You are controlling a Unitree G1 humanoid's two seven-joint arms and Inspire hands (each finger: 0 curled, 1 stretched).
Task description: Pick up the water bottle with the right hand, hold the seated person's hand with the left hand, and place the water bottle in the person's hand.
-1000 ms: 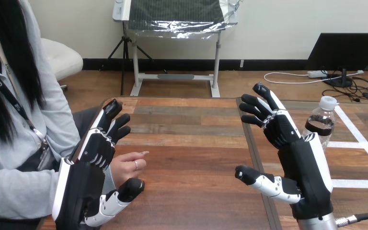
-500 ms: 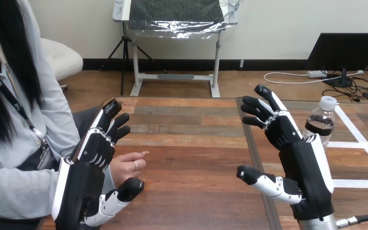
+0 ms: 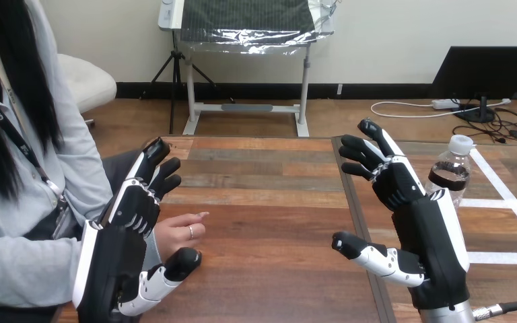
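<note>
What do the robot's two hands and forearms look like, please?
Both the left hand and the right hand are black, with white shells along their backs and black-and-white jointed fingers. A silver forearm shows below the right hand.

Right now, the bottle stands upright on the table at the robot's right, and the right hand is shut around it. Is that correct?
Not quite. The bottle does stand upright on the table at the robot's right, but the right hand is open. Its fingers are straight and not curled round the bottle. The head view shows this.
</note>
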